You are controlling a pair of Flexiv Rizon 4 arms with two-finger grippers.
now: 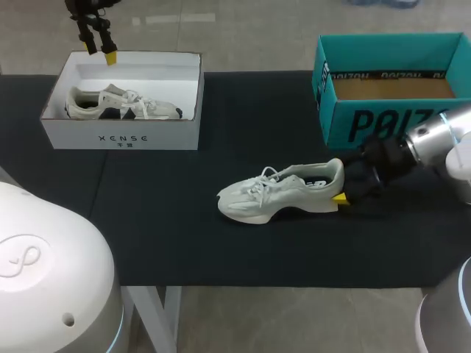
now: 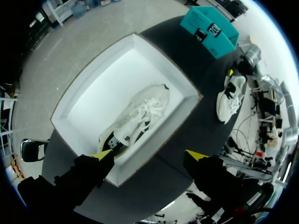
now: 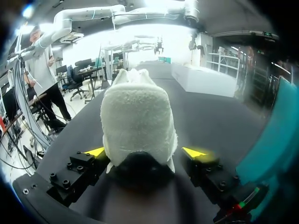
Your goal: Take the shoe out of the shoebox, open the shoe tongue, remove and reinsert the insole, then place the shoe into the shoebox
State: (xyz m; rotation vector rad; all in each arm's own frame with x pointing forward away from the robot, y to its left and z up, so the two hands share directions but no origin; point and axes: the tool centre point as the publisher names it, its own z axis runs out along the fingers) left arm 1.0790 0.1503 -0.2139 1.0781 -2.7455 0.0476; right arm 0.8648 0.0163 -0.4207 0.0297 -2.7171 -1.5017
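Note:
A white shoe (image 1: 280,193) stands on its sole on the black table (image 1: 184,235), toe to the left. My right gripper (image 1: 344,190) is at its heel, open. In the right wrist view the heel (image 3: 138,121) stands between the yellow fingertips (image 3: 96,151) with a gap on each side. A second white shoe with dark patches (image 1: 121,104) lies in the white shoebox (image 1: 121,137) at the back left. My left gripper (image 1: 101,48) hangs open above that box's far edge. In the left wrist view, my left gripper (image 2: 148,154) looks down on the boxed shoe (image 2: 135,116).
An open teal shoebox (image 1: 390,110) stands at the back right, close behind my right arm; it shows beside the right gripper (image 3: 280,140) too. The white box (image 3: 205,77) lies far ahead of the right gripper.

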